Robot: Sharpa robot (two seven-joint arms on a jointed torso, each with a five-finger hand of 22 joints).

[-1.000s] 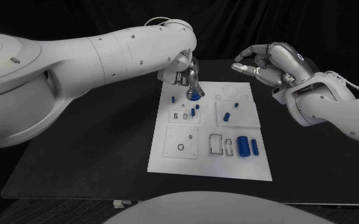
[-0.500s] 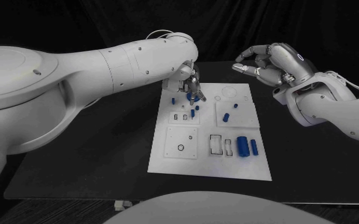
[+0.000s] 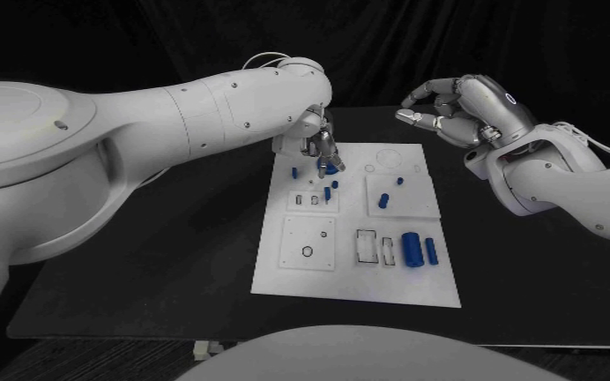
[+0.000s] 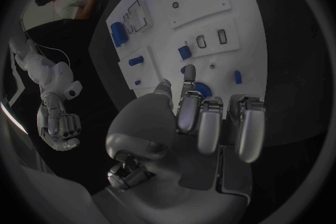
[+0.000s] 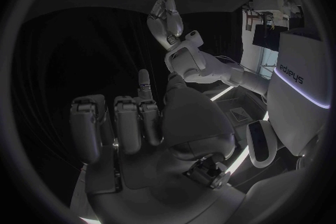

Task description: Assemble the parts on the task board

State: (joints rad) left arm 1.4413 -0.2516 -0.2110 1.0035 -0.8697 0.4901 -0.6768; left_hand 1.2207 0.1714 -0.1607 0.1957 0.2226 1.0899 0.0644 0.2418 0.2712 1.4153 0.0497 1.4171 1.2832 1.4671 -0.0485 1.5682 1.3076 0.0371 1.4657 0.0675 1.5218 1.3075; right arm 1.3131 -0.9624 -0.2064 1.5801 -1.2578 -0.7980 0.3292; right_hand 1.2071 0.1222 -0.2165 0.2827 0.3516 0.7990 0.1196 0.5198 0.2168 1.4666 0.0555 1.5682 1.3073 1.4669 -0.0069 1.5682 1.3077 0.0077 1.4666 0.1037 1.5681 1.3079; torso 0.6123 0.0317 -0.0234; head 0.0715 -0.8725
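1. At the lower middle of the head view, the near end of the white rectangular task board (image 3: 356,288) lies bare on the black table (image 3: 152,249).
2. Just above that, right of centre, a large blue cylinder (image 3: 412,246) lies beside a slimmer blue cylinder (image 3: 432,251), next to two rectangular slots.
3. Toward the frame's centre, small blue pegs (image 3: 384,197) sit on the raised white squares of the board.
4. At the board's far left corner, a round blue disc-shaped part (image 3: 331,168) lies under the fingertips of the silver left hand (image 3: 313,138); the fingers point down, close together, hovering well above it. They do not grip it.
5. In the left wrist view, the same disc (image 4: 201,89) sits just beyond the fingertips (image 4: 189,74).
6. In the upper right, the silver right hand (image 3: 460,109) hangs above the table, clear of the board, fingers curled in on nothing.
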